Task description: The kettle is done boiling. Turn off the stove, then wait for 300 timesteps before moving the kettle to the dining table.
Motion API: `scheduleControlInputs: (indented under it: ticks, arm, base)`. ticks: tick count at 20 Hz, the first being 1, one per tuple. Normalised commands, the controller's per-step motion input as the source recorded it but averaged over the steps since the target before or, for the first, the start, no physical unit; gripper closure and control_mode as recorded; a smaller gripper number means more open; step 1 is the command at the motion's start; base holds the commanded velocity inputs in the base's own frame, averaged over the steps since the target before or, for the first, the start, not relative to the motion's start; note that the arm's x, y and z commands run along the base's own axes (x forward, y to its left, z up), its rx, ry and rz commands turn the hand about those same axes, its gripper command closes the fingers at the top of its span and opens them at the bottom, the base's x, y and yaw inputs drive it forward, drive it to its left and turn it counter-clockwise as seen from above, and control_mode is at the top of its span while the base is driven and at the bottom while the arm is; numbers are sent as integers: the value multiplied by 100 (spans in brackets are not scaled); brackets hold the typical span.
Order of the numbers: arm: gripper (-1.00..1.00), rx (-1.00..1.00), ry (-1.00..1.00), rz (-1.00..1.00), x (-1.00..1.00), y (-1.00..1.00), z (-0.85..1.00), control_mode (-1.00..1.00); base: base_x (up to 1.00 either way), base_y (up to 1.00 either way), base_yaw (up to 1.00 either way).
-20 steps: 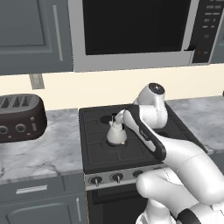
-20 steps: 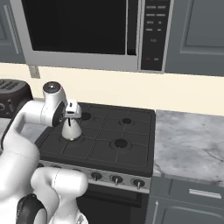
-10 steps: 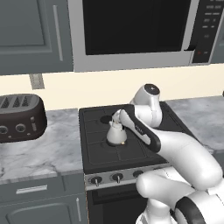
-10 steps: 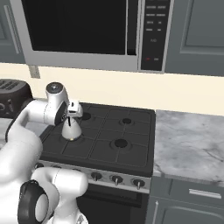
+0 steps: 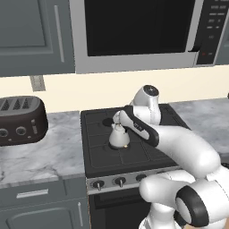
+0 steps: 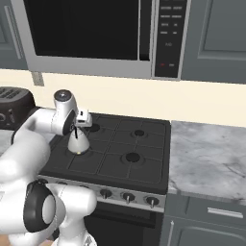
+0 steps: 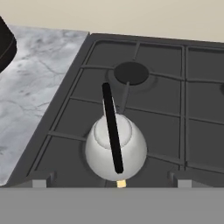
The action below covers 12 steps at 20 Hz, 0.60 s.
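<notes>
Kettle point(image 7: 114, 148) on stove's point(image 5: 100, 154) front-left burner, not yet lifted. End effector point(image 6: 82, 120) just above kettle, fingers wide apart, gripping nothing. Grasp and carry to dining table apparently left; knob setting too small to judge.

1. I see bare grates all around the kettle point(image 7: 114, 148) on the stove point(image 6: 139, 153); its black handle point(image 7: 112, 127) arches over the top.
2. The microwave point(image 5: 138, 31) hangs overhead, leaving open room above the kettle.
3. The toaster point(image 5: 18, 120) stands well apart on the left tabletop point(image 5: 49, 154).
</notes>
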Motion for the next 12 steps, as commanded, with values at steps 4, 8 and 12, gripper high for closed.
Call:
scheduleControlInputs:
  ticks: [4, 8, 12]
  arm:
    - [-100, 0, 0, 0, 19, 9, -12, -100]
    - [-100, 0, 0, 0, 22, 5, -13, -100]
    - [-100, 0, 0, 0, 20, 1, -16, -100]
  base:
    - [0, 0, 0]
    - [0, 0, 0]
    - [0, 0, 0]
